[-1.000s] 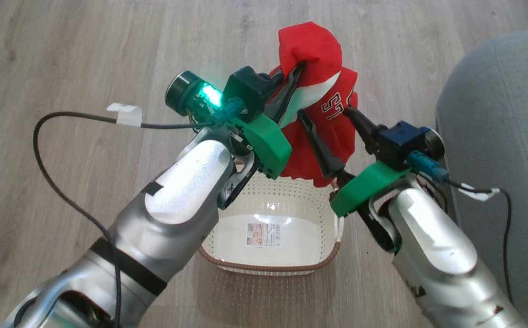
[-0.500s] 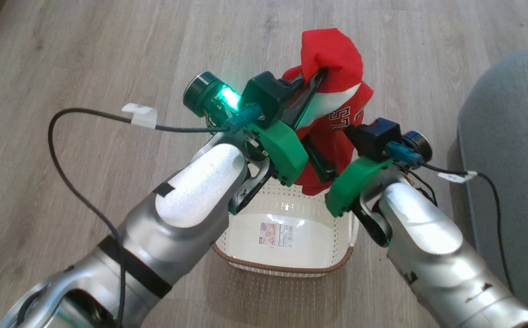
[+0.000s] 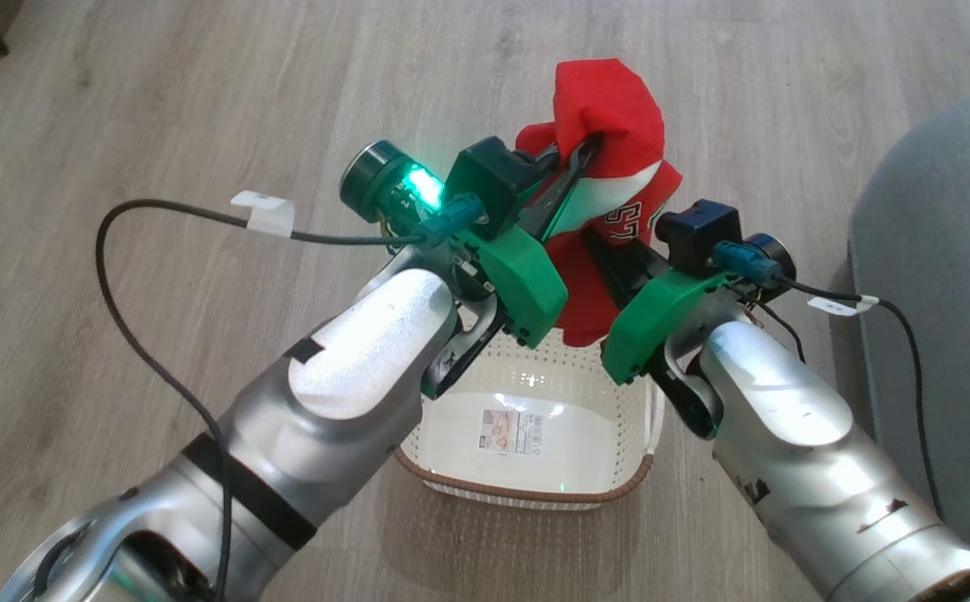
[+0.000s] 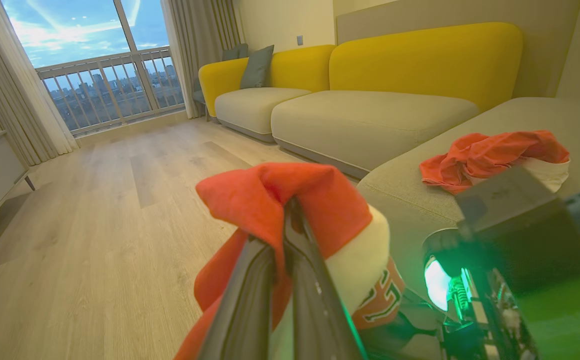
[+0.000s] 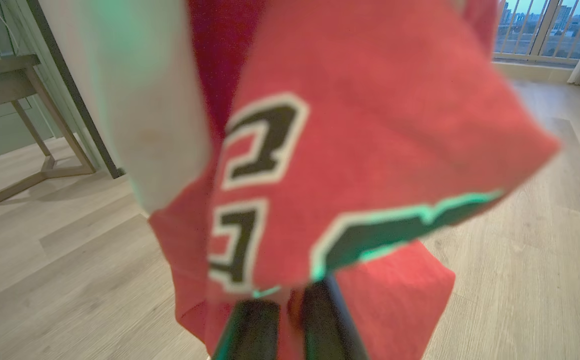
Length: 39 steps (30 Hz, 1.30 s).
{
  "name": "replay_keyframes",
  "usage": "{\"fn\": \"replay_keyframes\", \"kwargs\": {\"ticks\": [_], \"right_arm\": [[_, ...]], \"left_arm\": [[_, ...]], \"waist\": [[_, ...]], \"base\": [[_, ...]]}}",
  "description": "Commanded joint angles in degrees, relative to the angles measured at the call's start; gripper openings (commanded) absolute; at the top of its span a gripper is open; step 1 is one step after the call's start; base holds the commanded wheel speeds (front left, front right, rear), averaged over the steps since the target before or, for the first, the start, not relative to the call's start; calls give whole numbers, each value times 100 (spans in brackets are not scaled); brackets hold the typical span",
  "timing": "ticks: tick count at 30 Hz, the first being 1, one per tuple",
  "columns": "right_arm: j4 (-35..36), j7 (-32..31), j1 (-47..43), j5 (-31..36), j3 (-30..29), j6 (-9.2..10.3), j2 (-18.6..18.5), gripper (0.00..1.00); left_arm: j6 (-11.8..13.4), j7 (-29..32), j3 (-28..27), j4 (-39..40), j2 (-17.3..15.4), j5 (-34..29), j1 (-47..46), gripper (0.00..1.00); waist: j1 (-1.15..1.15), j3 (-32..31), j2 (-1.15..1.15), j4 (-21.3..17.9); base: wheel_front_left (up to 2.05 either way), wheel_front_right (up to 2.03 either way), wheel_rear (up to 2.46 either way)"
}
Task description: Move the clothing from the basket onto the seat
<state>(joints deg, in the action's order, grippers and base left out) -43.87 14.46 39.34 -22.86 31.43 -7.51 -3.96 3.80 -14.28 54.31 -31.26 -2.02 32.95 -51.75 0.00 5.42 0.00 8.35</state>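
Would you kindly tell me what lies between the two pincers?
Red clothing, clamped by both the left pincer and right pincer; the head view shows it.

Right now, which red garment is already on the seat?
The crumpled one lying on the seat; the numbered one hangs from the left tool and right tool.

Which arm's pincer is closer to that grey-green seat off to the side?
Right. The right pincer clamps the red jersey on the side toward the seat; the left pincer clamps the jersey's upper fold, farther from the seat.
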Motion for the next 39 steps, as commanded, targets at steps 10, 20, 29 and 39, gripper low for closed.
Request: {"fn": "replay_keyframes", "kwargs": {"ticks": [10,20,29,39], "right_arm": [[637,54,-5,364,-527,2,108,0],[1090,54,-225,661,-1243,2,33,0],[1580,54,-593,700,-1436,2,-48,0],[2002,54,-1012,686,-1497,2,-102,0]], "left_arm": [[-132,-70,-570,75,-160,-129,31,100],[-373,-71,-1063,47,-319,-645,522,100],[-676,-72,-1452,20,-377,-957,994,100],[-872,-72,-1812,0,-313,-1158,1528,100]], "waist": [[0,129,0,-466],[0,194,0,-1320],[0,144,0,-2356],[0,-40,0,-3414]], "base": [[0,0,0],[0,0,0],[0,0,0],[0,0,0]]}}
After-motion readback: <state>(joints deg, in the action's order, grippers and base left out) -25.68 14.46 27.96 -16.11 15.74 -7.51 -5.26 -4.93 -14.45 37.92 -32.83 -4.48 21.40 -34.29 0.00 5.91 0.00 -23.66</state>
